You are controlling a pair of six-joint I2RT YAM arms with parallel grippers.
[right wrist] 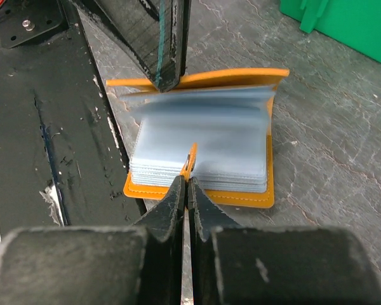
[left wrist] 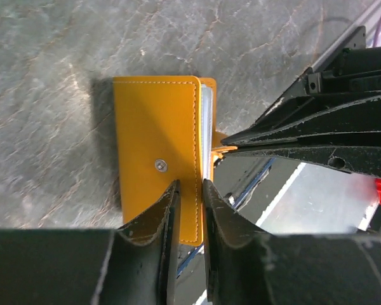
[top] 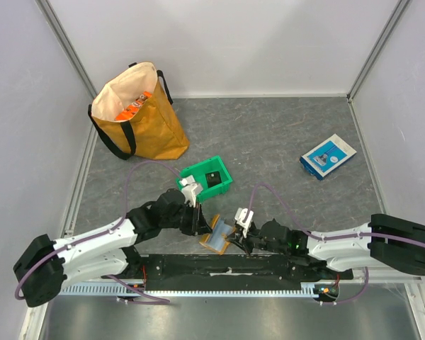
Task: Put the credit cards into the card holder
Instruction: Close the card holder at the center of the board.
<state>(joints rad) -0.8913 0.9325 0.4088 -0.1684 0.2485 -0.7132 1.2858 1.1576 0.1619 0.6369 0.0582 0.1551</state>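
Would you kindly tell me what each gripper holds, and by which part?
The right gripper pinches the card holder by its snap tab. The left gripper meets the cover's edge; whether it grips cannot be told.

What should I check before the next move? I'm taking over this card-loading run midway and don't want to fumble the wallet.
1. Card holder open, clear sleeves exposed: ok.
2. Right end effector shut on the snap tab: ok.
3. Left end effector gripping the cover: cannot tell; its fingers stand slightly apart at the cover's edge.
4. A credit card held, ready to insert: not ok; neither end effector holds one.
5. Next card located: cannot tell; something dark lies in the green bin.
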